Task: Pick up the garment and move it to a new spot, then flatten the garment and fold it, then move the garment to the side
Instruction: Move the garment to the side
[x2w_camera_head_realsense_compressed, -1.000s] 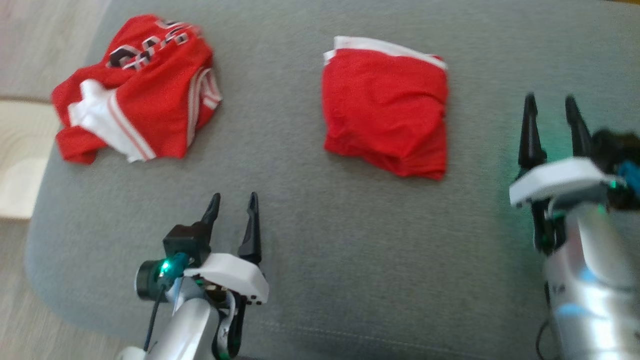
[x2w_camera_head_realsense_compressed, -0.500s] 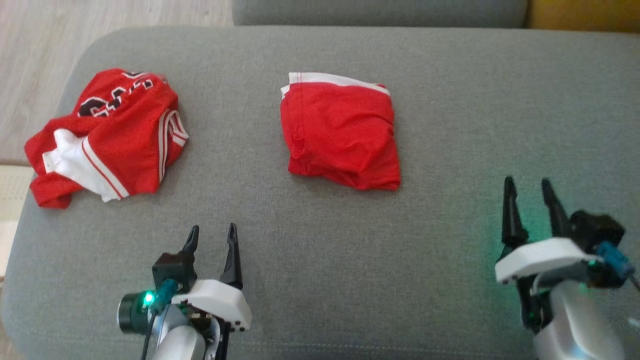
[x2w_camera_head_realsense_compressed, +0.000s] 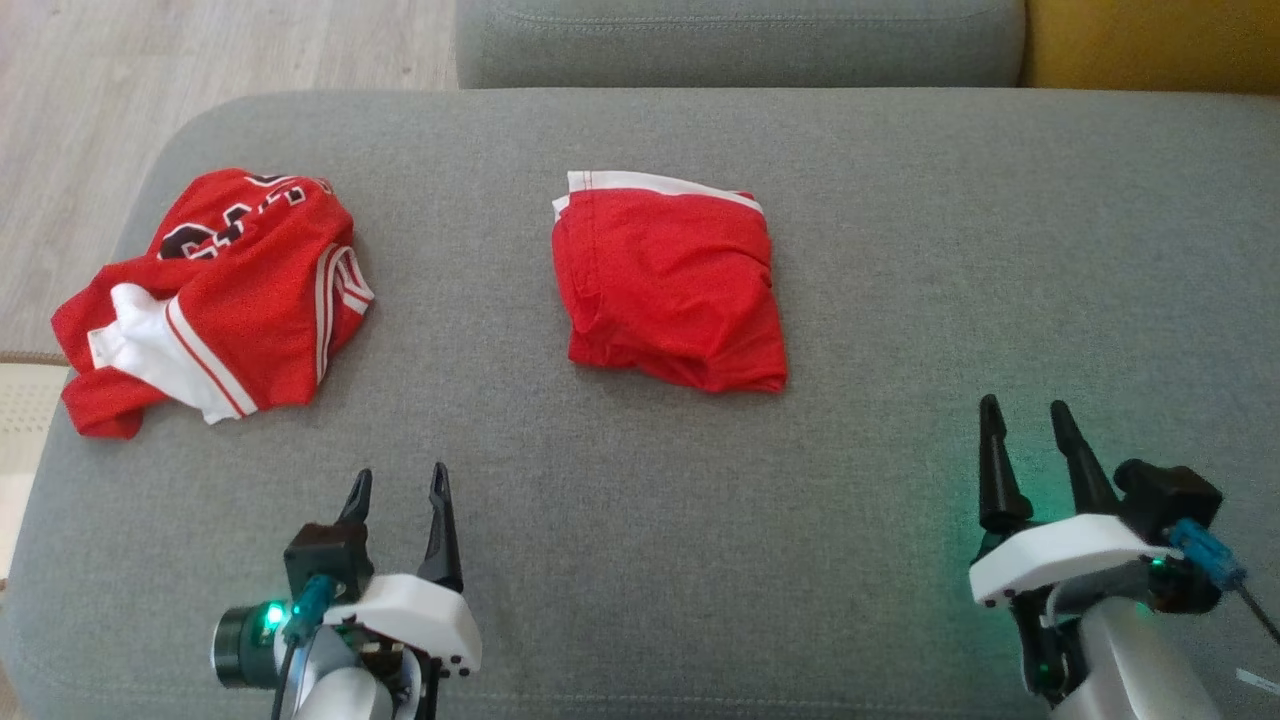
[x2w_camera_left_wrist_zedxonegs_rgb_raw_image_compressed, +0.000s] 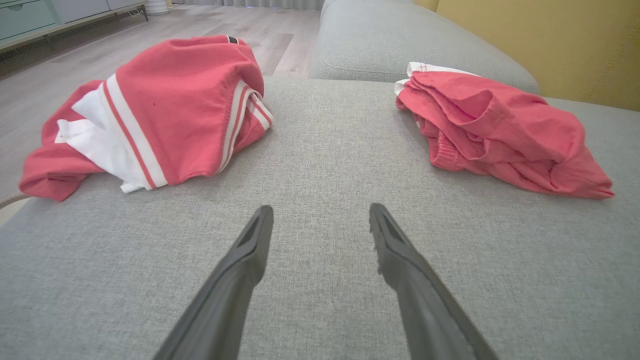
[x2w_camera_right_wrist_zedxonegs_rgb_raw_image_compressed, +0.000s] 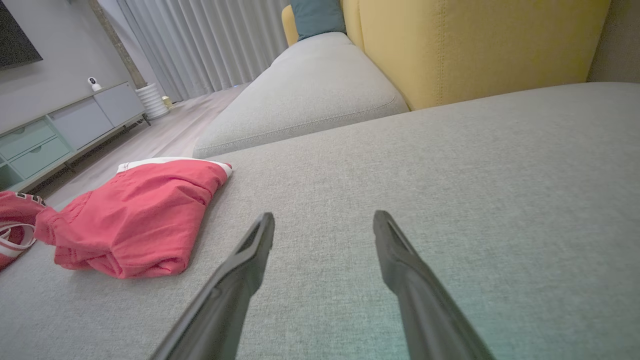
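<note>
Left claw (x2w_camera_head_realsense_compressed: 400, 470) and right claw (x2w_camera_head_realsense_compressed: 1024, 402) are hanging apart, empty. Crumpled jersey (x2w_camera_head_realsense_compressed: 215, 295) is lying left of folded shorts (x2w_camera_head_realsense_compressed: 670, 285); likely needing a low pinch on its near hem.

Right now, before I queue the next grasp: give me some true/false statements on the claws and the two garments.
1. The left claw and the right claw are both open and empty. True.
2. The folded red garment lies on the grey cushion. True.
3. The right claw is gripping the folded red garment. False: it sits apart from it, over bare cushion.
4. The crumpled jersey lies near the cushion's left end. True.
5. The crumpled jersey overlaps the folded red garment. False: a stretch of bare cushion separates them.
</note>
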